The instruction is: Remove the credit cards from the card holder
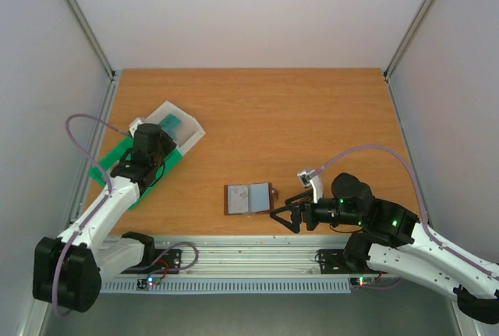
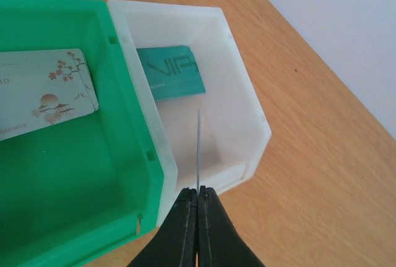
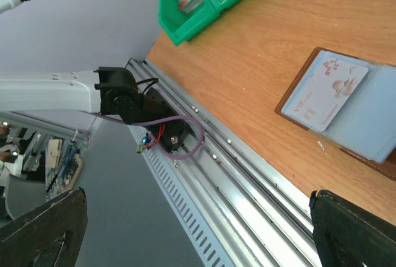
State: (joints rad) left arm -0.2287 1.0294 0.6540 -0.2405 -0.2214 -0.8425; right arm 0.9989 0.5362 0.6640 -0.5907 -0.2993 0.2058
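The tray (image 2: 74, 180) is green; the box (image 2: 244, 100) milky-clear; its card (image 2: 170, 72) teal. The card holder (image 3: 371, 127) is brown, grey-blue inside.

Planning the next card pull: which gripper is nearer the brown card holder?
Right. The right gripper sits open just right of the card holder; the left gripper is far left, over the clear box, pinching a thin card.

The left arm (image 1: 101, 210) and right arm (image 1: 425, 249) are wearing smooth white shells between rounded black joints. A thin mauve cable (image 1: 78, 122) is looping along each one. Small green lights (image 1: 394, 222) are glowing on the right arm's black wrist. The left tool (image 2: 198, 192) is showing matte black, tapering fingers.
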